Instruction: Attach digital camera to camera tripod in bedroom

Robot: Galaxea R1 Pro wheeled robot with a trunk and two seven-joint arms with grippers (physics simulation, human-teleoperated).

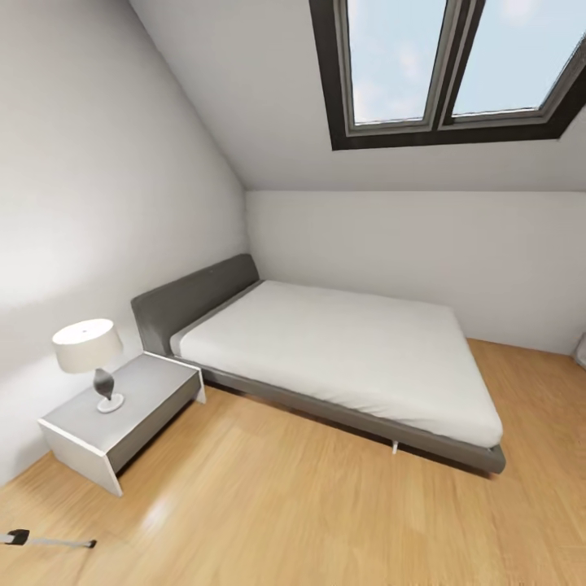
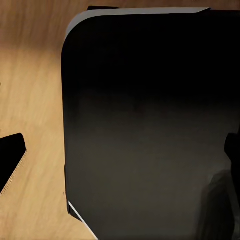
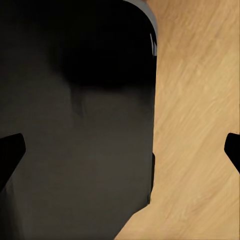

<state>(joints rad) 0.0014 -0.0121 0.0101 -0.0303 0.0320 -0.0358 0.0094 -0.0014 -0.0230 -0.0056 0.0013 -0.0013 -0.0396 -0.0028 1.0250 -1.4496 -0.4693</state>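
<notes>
I am in the bedroom, over the light wood floor (image 1: pixel 309 505). At the lower left edge of the head view a thin silver leg with black ends (image 1: pixel 50 540) lies low over the floor; it looks like part of the camera tripod, and the rest is cut off. The digital camera is out of view. In the left wrist view my left gripper (image 2: pixel 125 155) is open, its dark fingertips (image 2: pixel 11 160) far apart over my black base (image 2: pixel 150 125). The right gripper (image 3: pixel 122 150) is open too, with nothing between its fingertips (image 3: pixel 10 150), above the base (image 3: pixel 75 125) and floor.
A low grey-framed bed (image 1: pixel 342 350) with a white mattress fills the far corner. A small grey nightstand (image 1: pixel 130 415) with a white-shaded lamp (image 1: pixel 89 354) stands to its left against the wall. A dark-framed skylight (image 1: pixel 456 65) sits in the sloped ceiling.
</notes>
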